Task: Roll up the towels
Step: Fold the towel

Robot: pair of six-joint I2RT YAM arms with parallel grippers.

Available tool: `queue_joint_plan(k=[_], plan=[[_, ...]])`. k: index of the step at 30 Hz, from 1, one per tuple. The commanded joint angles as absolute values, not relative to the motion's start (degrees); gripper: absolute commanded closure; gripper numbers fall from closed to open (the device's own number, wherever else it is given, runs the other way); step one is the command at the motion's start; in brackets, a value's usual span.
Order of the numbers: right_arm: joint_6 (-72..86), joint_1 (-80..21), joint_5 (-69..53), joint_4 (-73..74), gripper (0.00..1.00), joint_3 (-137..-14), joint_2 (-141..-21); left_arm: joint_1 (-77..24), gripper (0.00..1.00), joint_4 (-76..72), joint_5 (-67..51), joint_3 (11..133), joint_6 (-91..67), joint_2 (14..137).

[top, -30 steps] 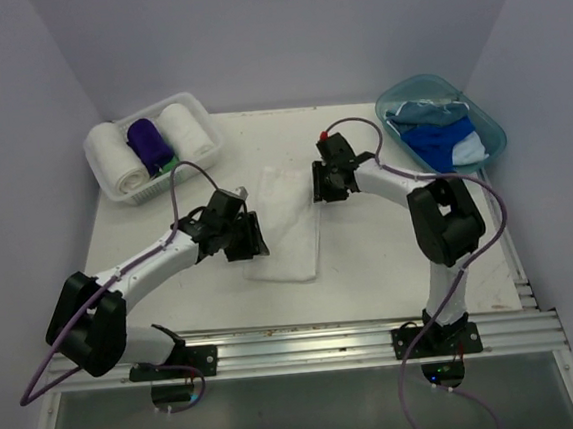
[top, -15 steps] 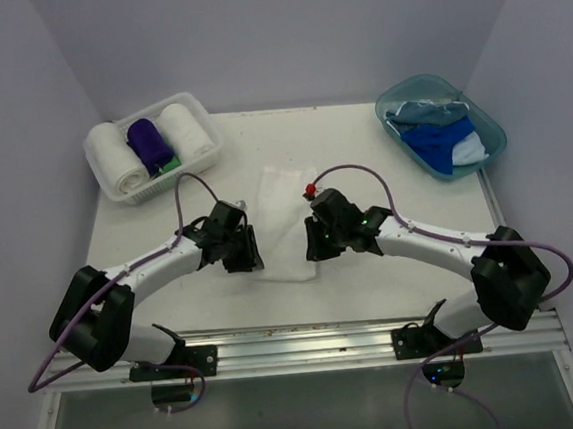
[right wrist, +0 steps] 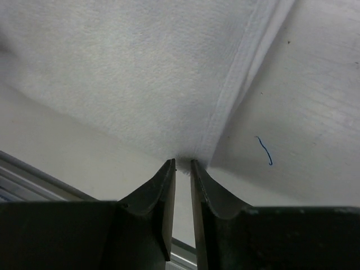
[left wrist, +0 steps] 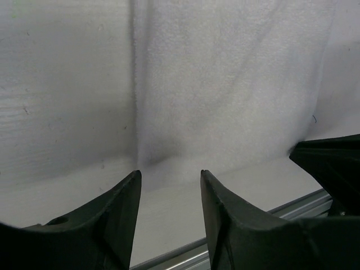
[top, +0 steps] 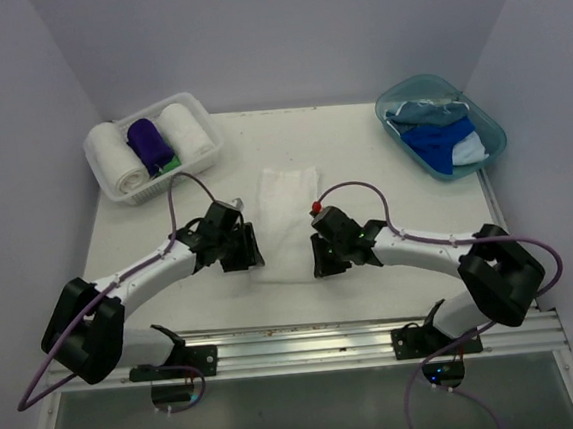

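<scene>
The white towel [top: 287,219] lies flat, and its far end is cut off in both wrist views. At the towel's near left corner the left gripper [left wrist: 169,175] stands with jaws spread, the cloth just ahead of them. At the towel's near right corner the right gripper [right wrist: 183,163], jaws almost together, is just short of the hemmed tip. Bare table [top: 384,186] flanks the towel, with the rail [top: 308,343] beyond its near edge.

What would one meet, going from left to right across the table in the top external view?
white lattice basket → left gripper → flat white towel → right gripper → teal plastic tub
</scene>
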State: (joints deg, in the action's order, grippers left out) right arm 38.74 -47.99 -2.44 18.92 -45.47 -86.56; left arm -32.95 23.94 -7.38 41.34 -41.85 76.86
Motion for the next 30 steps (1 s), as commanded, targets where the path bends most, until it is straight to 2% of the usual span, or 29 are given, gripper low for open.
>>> queue_joint_plan(k=[1, 2, 6, 10, 13, 15, 19, 24, 27, 28, 30], plan=[[40.2, -48.0, 1.2, 20.7, 0.77, -44.6, -79.5, -32.5, 0.48, 25.8, -5.8, 40.0, -42.4, 74.5], [40.4, -48.0, 1.8, 21.0, 0.68, -44.3, -79.0, -32.4, 0.46, 25.7, -5.5, 39.4, -42.5, 74.6], [40.8, -48.0, 0.3, 20.4, 0.5, -42.6, -79.3, -32.4, 0.43, 22.8, -7.5, 37.0, -42.5, 76.3], [41.7, -48.3, -1.7, 18.1, 0.46, -41.5, -81.2, -32.4, 0.42, 20.7, -9.8, 34.9, -41.7, 78.0], [41.7, -48.4, -1.9, 17.6, 0.46, -41.4, -82.4, -32.3, 0.46, 19.4, -10.2, 34.5, -41.3, 78.6], [41.8, -48.4, -1.8, 17.4, 0.49, -41.3, -83.2, -32.4, 0.49, 18.8, -11.0, 34.6, -41.4, 78.7], [42.3, -48.4, -1.6, 16.7, 0.55, -41.0, -83.6, -32.3, 0.61, 18.8, -11.8, 35.1, -41.2, 79.2], [42.8, -48.4, -1.1, 16.4, 0.69, -40.5, -83.2, -32.3, 0.69, 18.9, -12.7, 35.0, -41.2, 79.6], [43.1, -48.4, -0.9, 16.2, 0.78, -40.5, -82.9, -32.4, 0.81, 18.8, -13.3, 34.9, -41.6, 79.5], [43.1, -48.4, -0.9, 16.1, 0.8, -40.5, -82.7, -32.4, 0.88, 18.9, -13.4, 35.0, -41.7, 79.4], [43.2, -48.4, -0.8, 16.2, 0.88, -40.7, -82.5, -32.4, 0.92, 19.0, -13.9, 34.9, -41.8, 79.0]])
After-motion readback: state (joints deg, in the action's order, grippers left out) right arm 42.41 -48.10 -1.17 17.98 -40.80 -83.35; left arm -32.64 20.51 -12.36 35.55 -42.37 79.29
